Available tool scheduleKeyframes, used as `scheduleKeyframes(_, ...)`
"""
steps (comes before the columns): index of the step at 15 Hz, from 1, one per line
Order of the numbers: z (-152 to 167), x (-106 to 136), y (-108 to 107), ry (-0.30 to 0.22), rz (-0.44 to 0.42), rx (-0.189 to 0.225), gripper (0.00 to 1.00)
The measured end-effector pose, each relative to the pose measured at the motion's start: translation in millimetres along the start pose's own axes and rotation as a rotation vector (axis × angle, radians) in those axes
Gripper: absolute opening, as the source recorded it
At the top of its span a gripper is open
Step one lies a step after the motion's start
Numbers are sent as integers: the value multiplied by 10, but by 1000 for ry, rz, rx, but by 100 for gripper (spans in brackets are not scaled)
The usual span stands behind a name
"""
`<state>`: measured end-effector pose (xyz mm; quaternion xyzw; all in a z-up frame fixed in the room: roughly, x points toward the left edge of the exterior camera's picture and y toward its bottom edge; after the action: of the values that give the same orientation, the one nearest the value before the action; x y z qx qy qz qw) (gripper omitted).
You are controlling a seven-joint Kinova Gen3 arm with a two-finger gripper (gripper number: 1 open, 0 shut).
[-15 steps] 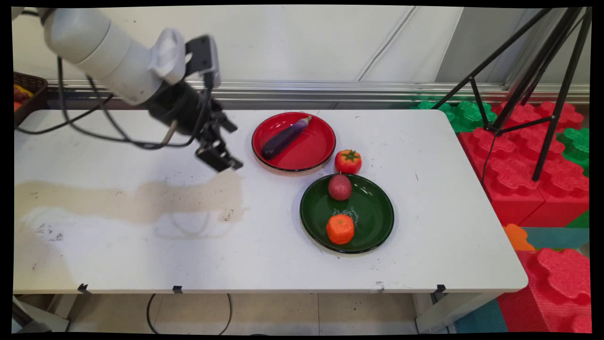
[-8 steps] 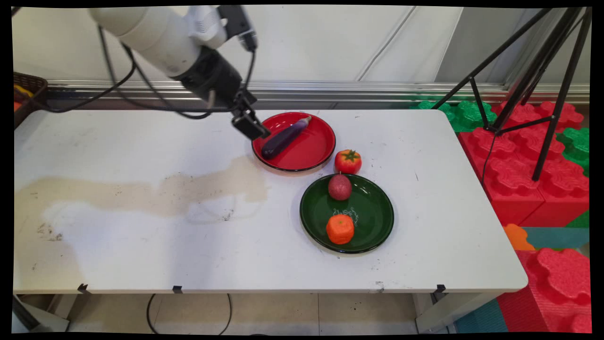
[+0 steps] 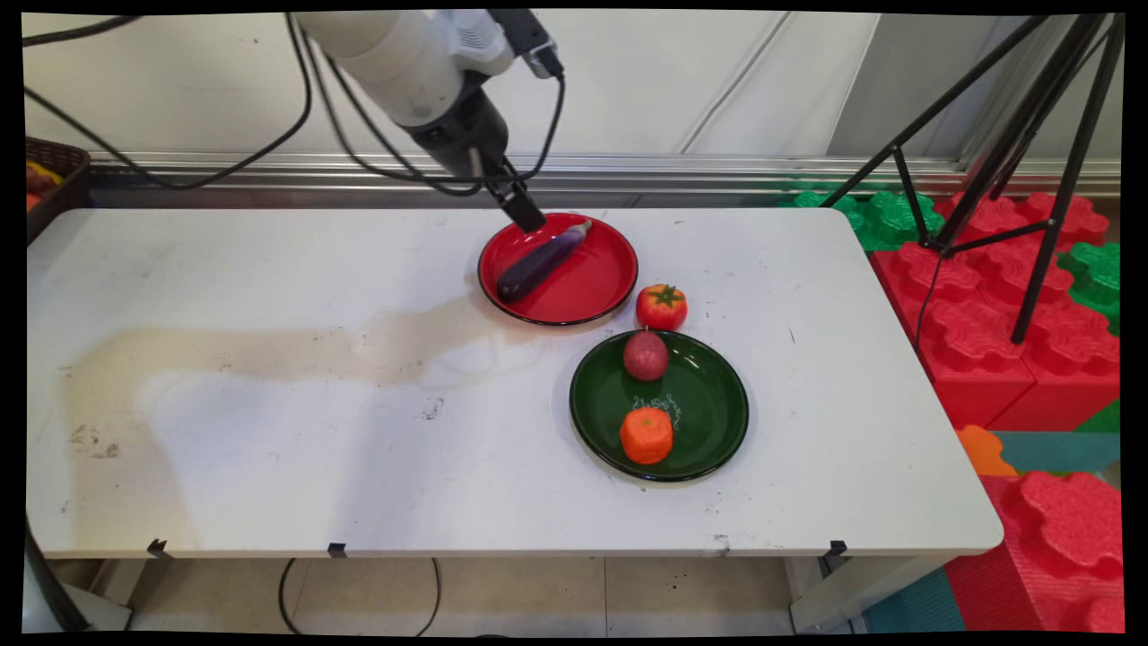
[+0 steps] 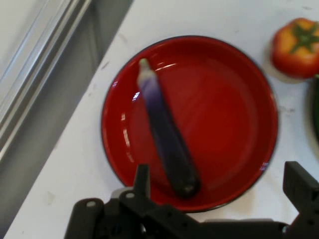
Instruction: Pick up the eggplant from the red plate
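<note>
At the far left edge a dark woven basket [image 3: 56,169] is seen, its contents hard to make out. The white table [image 3: 269,449] carries the arm's pale tan shadow across its left half.

The black two-finger gripper [image 3: 526,215] is hung above the back-left rim of the round red plate [image 3: 601,278], tilted down toward it. In the hand view the gripper [image 4: 219,174] is seen spread wide, with the fingers [image 4: 142,175] well apart and nothing held between them. No contact with the plate or anything on it is made out.

A long dark purple toy eggplant [image 3: 541,261] is laid diagonally in the red plate [image 4: 234,109] – in the hand view the eggplant [image 4: 167,134] has its blunt dark end nearest the gripper and its pale stem end pointing away.

Just right of the plate a red toy tomato with a green top [image 3: 662,307] is stood on the table, close to both plates. Below it a round dark green plate [image 3: 713,404] is set – a dark red bumpy fruit [image 3: 646,355] at its back rim, an orange toy fruit [image 3: 647,435] toward its front.

Off the table to the right a black tripod [image 3: 987,161] and red and green foam blocks [image 3: 995,305] are seen.
</note>
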<state>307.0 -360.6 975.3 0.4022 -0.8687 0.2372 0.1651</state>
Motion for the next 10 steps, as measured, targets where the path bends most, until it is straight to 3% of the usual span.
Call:
scheduleKeyframes(5, 383, 152, -93, -71, -46, 54, 100)
scheduleKeyframes(10, 793, 228, -164, -131, -76, 77, 100)
